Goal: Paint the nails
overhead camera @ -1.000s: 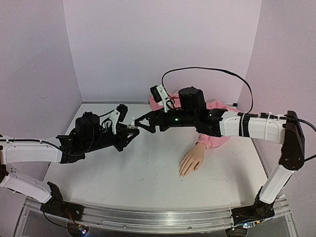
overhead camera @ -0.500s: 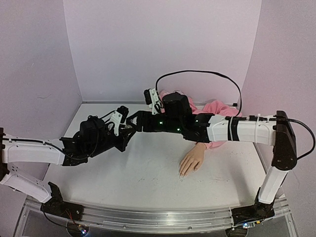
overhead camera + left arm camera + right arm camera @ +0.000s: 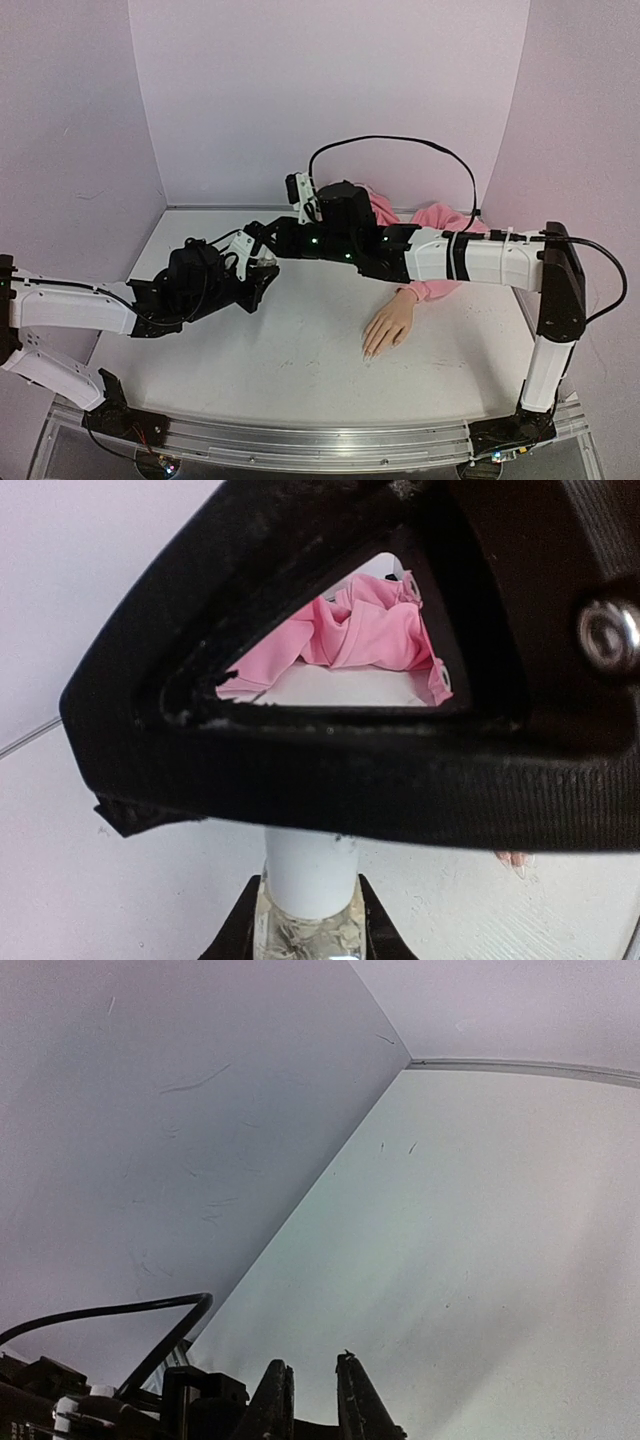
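Observation:
A small clear bottle (image 3: 305, 935) with a white cap (image 3: 308, 870) stands between the fingers of my left gripper (image 3: 305, 895), which is shut on its glass body. In the top view the left gripper (image 3: 257, 277) holds it above the table's left middle. My right gripper (image 3: 263, 243) reaches in from the right and is over the cap, with nothing between its fingers. Its black finger (image 3: 330, 780) crosses over the cap's top. In the right wrist view the right gripper (image 3: 312, 1368) shows a narrow gap and the cap is hidden. The mannequin hand (image 3: 390, 323) lies palm down, its nails (image 3: 368, 352) pointing toward me.
The pink hoodie sleeve (image 3: 436, 283) runs from the hand toward the back right, bunched behind the right arm (image 3: 360, 630). Lilac walls close the back and both sides. A black cable (image 3: 400, 142) loops above the right arm.
The right gripper has moved left over the bottle's cap. The left arm shifted slightly right and forward, still holding the bottle.

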Motion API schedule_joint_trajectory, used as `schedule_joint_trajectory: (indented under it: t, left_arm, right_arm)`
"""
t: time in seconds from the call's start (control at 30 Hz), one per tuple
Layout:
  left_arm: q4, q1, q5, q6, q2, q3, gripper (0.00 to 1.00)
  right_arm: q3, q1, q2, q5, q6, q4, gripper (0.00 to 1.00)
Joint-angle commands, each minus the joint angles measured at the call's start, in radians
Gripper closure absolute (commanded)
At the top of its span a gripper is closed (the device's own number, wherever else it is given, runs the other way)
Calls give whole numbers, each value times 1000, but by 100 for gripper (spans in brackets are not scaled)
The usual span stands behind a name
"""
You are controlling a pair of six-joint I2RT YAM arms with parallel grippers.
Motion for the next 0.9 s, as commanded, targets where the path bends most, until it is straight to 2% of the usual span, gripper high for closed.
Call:
schedule_joint_trajectory:
  t: [0.0, 0.03, 0.1, 0.17, 0.27, 0.3, 0.43, 0.53, 0.57, 0.6, 0.63, 0.67, 0.7, 0.73, 0.77, 0.87]
  left_arm:
    - [33, -3, 56, -31, -49, 57, 100]
    - [33, -3, 69, -34, -52, 57, 100]
    - [31, -3, 87, -36, -60, 61, 100]
    - [30, -3, 101, -42, -68, 60, 100]
    - [24, -3, 107, -47, -76, 59, 100]
    - [22, -3, 106, -48, -78, 59, 100]
    - [17, -3, 115, -55, -86, 51, 100]
    - [16, 5, 225, -64, -101, 44, 100]
    - [17, 16, 327, -74, -110, 40, 100]
    - [31, 41, 475, -87, -119, 35, 100]
    - [64, 79, 692, -111, -123, 28, 100]
    - [147, 128, 939, -149, -120, 13, 100]
    - [263, 148, 1124, -227, -111, -7, 100]
    - [394, 153, 1213, -285, -110, -32, 100]
    - [466, 153, 1239, -308, -115, -44, 100]
    - [435, 159, 1141, -285, -131, -60, 100]
  right_arm:
    - [-5, 3, -13, -43, -19, 83, 90]
    - [-18, 3, -21, -43, -24, 92, 89]
    - [-37, 2, -32, -42, -31, 102, 76]
    - [-46, 3, -37, -46, -39, 102, 67]
    - [-60, 2, -43, -47, -38, 102, 64]
    - [-66, 2, -45, -47, -39, 104, 67]
    - [-82, 3, -63, -51, -60, 121, 98]
    - [-87, 0, -78, -121, -148, 136, 100]
    - [-98, -3, -85, -199, -202, 164, 100]
    - [-121, -11, -92, -374, -285, 221, 100]
    - [-136, -19, -91, -636, -379, 272, 100]
    - [-136, -19, -78, -994, -464, 301, 100]
    - [-121, -17, -61, -1224, -497, 305, 100]
    - [-101, -17, -42, -1298, -457, 304, 100]
    - [-79, -15, -22, -1323, -443, 295, 100]
    - [-109, -19, -43, -1199, -451, 282, 100]
